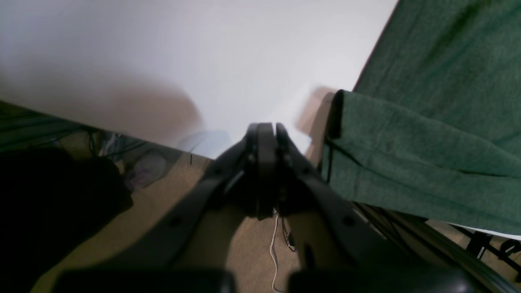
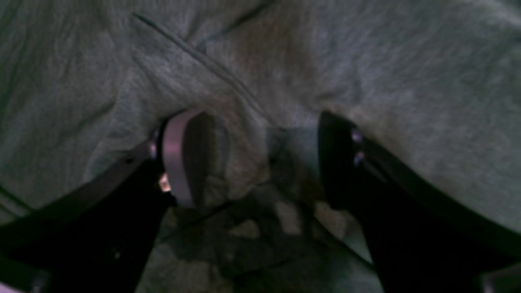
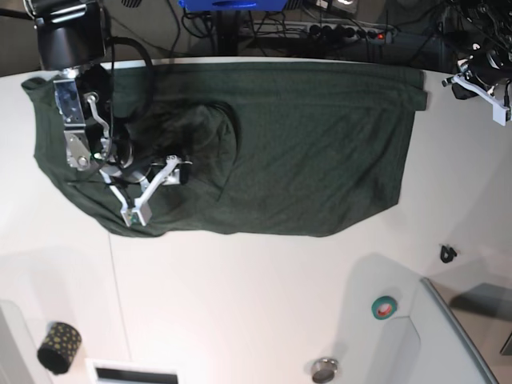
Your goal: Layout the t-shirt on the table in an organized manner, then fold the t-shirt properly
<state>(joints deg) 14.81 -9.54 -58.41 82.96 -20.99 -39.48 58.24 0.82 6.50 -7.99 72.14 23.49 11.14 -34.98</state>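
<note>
The dark green t-shirt [image 3: 304,144] lies spread across the far part of the white table [image 3: 240,304], and its left part is rumpled. My right gripper [image 3: 156,192] rests on that rumpled part. In the right wrist view the right gripper [image 2: 256,154] stands open on the t-shirt [image 2: 366,73], with a ridge of cloth by the left finger [image 2: 175,162]. My left gripper [image 1: 266,130] is shut and empty at the table [image 1: 183,53] edge, just right of the t-shirt's [image 1: 427,142] hanging edge. In the base view the left gripper [image 3: 468,82] is at the far right.
Near the front right are a green tape roll [image 3: 385,306], a small round metal item [image 3: 324,370] and a grey raised tray [image 3: 456,336]. A small black clip [image 3: 448,254] lies right of the shirt. A dotted dark roll [image 3: 60,346] stands front left. Cables [image 1: 274,248] trail on the floor.
</note>
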